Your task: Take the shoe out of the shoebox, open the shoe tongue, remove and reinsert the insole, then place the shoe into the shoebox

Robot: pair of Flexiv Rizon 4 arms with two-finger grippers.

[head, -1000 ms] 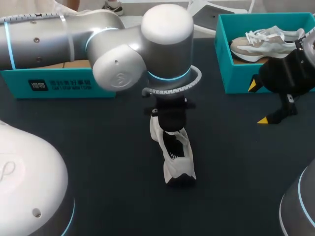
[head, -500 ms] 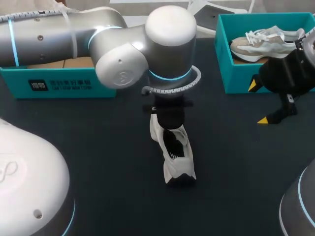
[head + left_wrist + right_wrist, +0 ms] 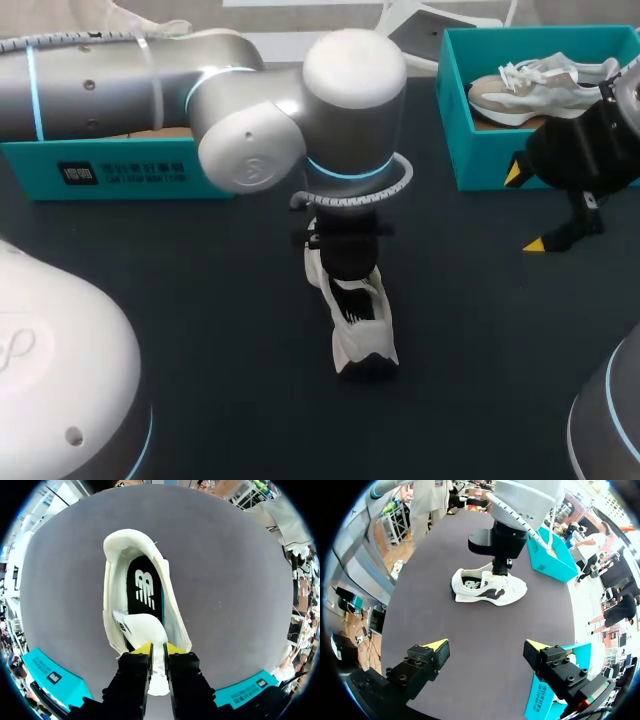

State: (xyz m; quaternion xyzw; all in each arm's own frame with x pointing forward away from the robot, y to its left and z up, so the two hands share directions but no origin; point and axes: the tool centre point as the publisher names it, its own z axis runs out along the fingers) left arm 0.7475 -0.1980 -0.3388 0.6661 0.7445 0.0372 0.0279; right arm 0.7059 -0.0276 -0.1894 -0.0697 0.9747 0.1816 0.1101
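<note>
Shoe [image 3: 360,335] points toe away, left fingers [image 3: 142,649] pinching its tongue [image 3: 144,630].

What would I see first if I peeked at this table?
The big silver left arm over the middle of the dark table, its fingers pinching the tongue of a white shoe standing there. Then the teal shoebox at the right, with another shoe inside.

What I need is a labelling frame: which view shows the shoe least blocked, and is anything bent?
Right wrist view: nearly whole shoe side-on, table edge curves. Head view: left arm covers one end. Left wrist view: left gripper hides the toe, shoe bulges.
</note>
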